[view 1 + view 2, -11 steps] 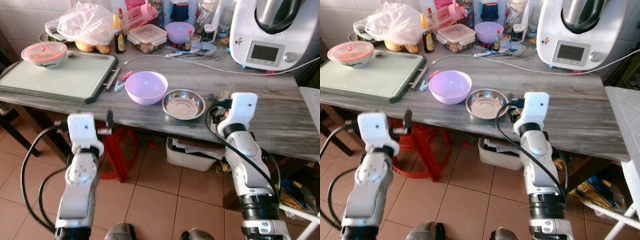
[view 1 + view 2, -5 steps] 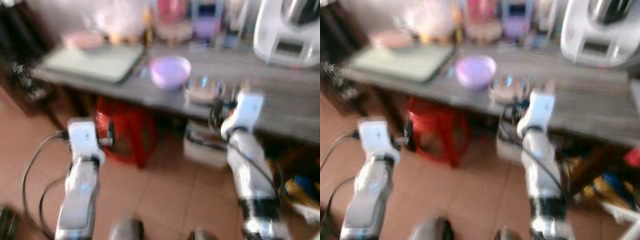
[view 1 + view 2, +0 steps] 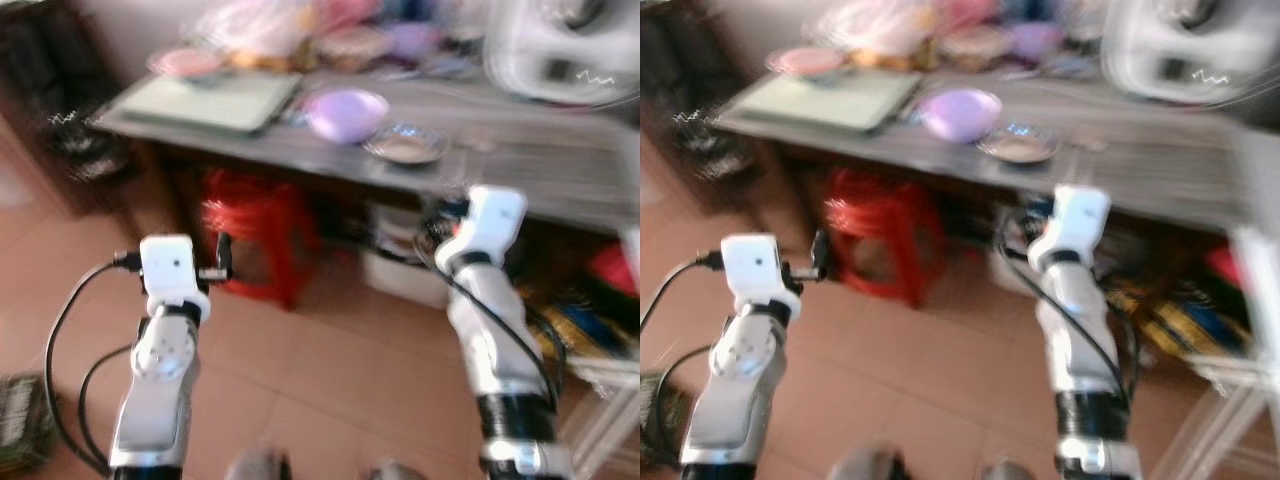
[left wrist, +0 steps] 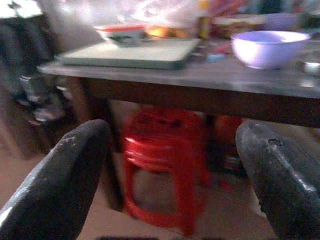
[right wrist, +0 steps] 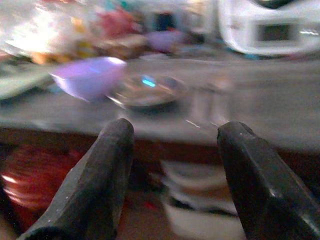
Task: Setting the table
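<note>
- Two end effectors hang in front of the tabletop (image 3: 560, 165), both empty: the left end effector (image 4: 175, 180) has its fingers spread wide apart, and the right end effector (image 5: 172, 175) is likewise released, with nothing between its fingers.
- In the head views the left arm sits at lower left over the tiled floor (image 3: 300, 380), and the right arm rises at centre right, its wrist in front of the tabletop's front edge.
- Task things lie in the upper middle of the frame: a purple bowl (image 3: 347, 112) and, just beside it to the right, a shallow steel dish (image 3: 405, 146). Both stand near the front edge.
- A green cutting board (image 3: 210, 100) lies at upper left with a lidded bowl (image 4: 122, 33) on its far end; a white kitchen machine (image 3: 560, 50) fills the upper right. A red stool (image 4: 167, 165) stands under the tabletop.
- Head views are smeared, so the robot is judged to be walking or turning; neither arm looks within reach of the dishes.
- To do this step well: let the body settle before reaching, then square up to the bowl and dish.
- Keep the right end effector above the tabletop edge, to avoid knocking it from below.
- Take the steel dish by its rim; it is shallow and may slide.
</note>
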### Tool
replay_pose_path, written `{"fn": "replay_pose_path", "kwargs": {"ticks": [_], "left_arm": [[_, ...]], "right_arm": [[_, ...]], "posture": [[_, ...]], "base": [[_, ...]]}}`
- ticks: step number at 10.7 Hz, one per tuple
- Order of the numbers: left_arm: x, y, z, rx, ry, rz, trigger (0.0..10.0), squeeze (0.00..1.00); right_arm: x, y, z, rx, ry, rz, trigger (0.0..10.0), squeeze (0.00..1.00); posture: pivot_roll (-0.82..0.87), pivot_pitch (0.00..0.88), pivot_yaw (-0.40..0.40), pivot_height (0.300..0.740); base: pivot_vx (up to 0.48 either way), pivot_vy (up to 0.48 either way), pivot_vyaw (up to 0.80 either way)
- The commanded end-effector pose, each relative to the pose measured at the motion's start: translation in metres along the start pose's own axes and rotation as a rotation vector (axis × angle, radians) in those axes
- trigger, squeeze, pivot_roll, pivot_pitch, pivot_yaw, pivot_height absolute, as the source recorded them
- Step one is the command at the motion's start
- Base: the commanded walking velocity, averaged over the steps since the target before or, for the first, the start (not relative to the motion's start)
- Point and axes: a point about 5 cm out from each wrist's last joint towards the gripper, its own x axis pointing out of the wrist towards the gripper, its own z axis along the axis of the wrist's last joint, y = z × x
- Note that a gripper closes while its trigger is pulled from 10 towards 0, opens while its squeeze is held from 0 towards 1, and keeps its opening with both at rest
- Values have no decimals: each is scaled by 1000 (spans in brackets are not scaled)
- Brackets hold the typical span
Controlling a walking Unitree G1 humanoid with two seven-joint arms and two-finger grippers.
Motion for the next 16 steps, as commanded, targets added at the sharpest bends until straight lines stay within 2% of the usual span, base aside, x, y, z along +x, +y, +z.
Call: {"fn": "replay_pose_path", "kwargs": {"ticks": [1,2,4,6,7,8,10,11,12,13,14,16], "left_arm": [[0,-4,9,-13,-42,-42,10000,0],[-2,-7,9,-9,-43,-68,10000,0],[-5,-7,10,-29,-47,-78,10000,0],[-7,-8,12,-33,-48,-88,10000,0],[-7,-9,12,-29,-49,-96,10000,0],[-7,-8,11,-33,-48,-93,10000,0],[-8,-10,14,-33,-54,-104,10000,0],[-8,-10,14,-28,-56,-114,10000,0],[-7,-9,14,-24,-56,-114,10000,0],[-7,-8,15,-23,-58,-114,10000,0],[-6,-9,16,-22,-60,-117,10000,0],[-5,-8,17,-20,-62,-117,10000,0]], "right_arm": [[-1,6,7,8,-27,24,10000,0],[-1,9,5,4,-21,36,10000,0],[0,10,11,10,-50,61,10000,0],[2,5,15,-13,-55,33,10000,0],[3,9,15,-23,-55,50,10000,0],[4,10,12,-71,-32,35,10000,0],[7,14,14,-92,-54,52,10000,0],[9,14,17,-149,-85,63,10000,0],[9,12,16,-125,-68,48,10000,0],[9,12,14,-62,-53,67,10000,0],[10,12,13,-19,-56,69,10000,1000],[11,12,15,-31,-65,56,10000,1000]], "posture": [[20,91,29,740],[21,98,28,740],[24,112,30,740],[23,119,31,740],[21,121,29,740],[23,121,28,740],[31,123,36,740],[33,125,39,740],[35,121,40,740],[38,115,42,740],[38,114,44,740],[34,116,44,740]], "base": [[0,0,0],[0,0,0],[0,-454,0],[0,-476,0],[0,-472,0],[0,-472,0],[0,-456,0],[0,-416,0],[0,-412,0],[240,-412,0],[0,-412,0],[0,-414,0]]}}
